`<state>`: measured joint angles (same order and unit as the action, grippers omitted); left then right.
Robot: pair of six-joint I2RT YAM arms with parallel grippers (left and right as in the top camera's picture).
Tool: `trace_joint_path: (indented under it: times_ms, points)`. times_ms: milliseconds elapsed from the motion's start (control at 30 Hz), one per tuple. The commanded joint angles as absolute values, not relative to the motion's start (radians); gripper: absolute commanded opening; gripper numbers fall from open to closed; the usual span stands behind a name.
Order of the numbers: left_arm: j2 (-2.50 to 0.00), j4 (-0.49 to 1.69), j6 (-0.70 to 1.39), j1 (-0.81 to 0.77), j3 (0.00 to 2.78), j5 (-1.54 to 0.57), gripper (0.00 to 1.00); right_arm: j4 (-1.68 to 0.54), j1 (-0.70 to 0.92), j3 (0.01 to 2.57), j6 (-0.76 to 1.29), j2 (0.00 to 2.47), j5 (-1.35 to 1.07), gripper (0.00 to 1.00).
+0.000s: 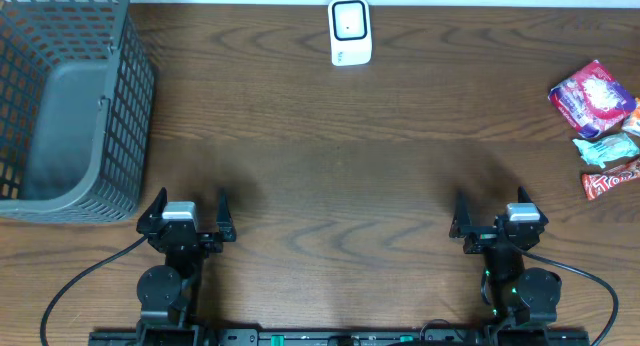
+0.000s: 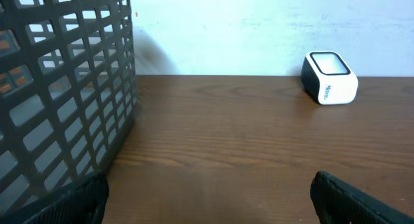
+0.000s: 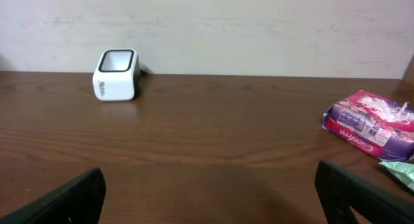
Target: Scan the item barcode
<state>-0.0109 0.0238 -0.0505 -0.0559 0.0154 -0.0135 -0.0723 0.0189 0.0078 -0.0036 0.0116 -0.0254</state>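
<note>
table (image 1: 330, 166) is dark brown wood with a wavy grain and a bit of sheen, pretty bare in the middle. top left sits a grey plastic basket (image 1: 130, 106), with square mesh walls, a rounded rim and a solid floor as far as i can see.

the scanner (image 1: 350, 31) is a small white boxy thing with rounded corners and a dark-framed window on its slanted top. it stands at the far edge of the table, about mid-width, up against the pale wall.

the stuff to scan is over at the right edge: a crinkly purple and pink packet (image 1: 592, 98) with glossy print, a pale teal wrapper (image 1: 608, 146) just beside it on the near side, then a red wrapper (image 1: 612, 181) nearest the robot. can't make out a barcode on any of them, too small.

left pincer (image 1: 188, 204) is spread as wide as it goes, with its black fingers (image 2: 362, 201) poking into the bottom corners of its wrist view and nothing between them but bare wood. right pincer (image 1: 492, 214) is the same deal, wide open, holding and touching nothing. both sit at the near edge, well apart from the packets and the scanner, the left one near the basket's front corner.
</note>
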Motion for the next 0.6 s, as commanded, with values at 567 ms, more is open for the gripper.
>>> trace_joint_path:
  times_ms: [567]
  points:
    - [-0.002, 0.072, 0.002, -0.079, 0.004, -0.019, 0.99, -0.076, 0.012, 0.006, 0.01, 0.005, -0.017, 0.99]
